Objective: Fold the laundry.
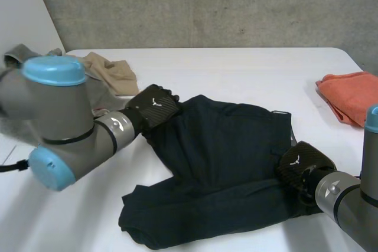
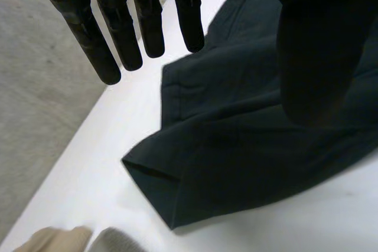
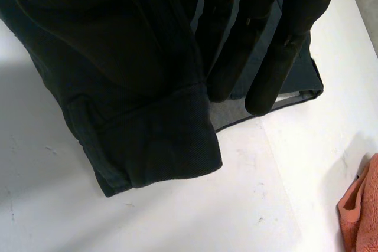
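A dark navy garment [image 1: 224,163] lies crumpled in the middle of the white table [image 1: 236,69]. My left hand [image 1: 153,105] hovers over the garment's far left corner. In the left wrist view its fingers [image 2: 147,22] are straight and spread, open, with the garment [image 2: 248,146] lying flat below them. My right hand [image 1: 302,166] is at the garment's right edge. In the right wrist view its fingers [image 3: 266,57] and thumb pinch a fold of the garment, and a hemmed edge [image 3: 153,140] hangs from the grip above the table.
An orange cloth [image 1: 349,95] lies at the table's right edge, near my right hand. A beige cloth [image 1: 109,72] and a grey cloth [image 1: 20,54] sit at the far left corner behind my left arm. A concrete wall stands behind the table.
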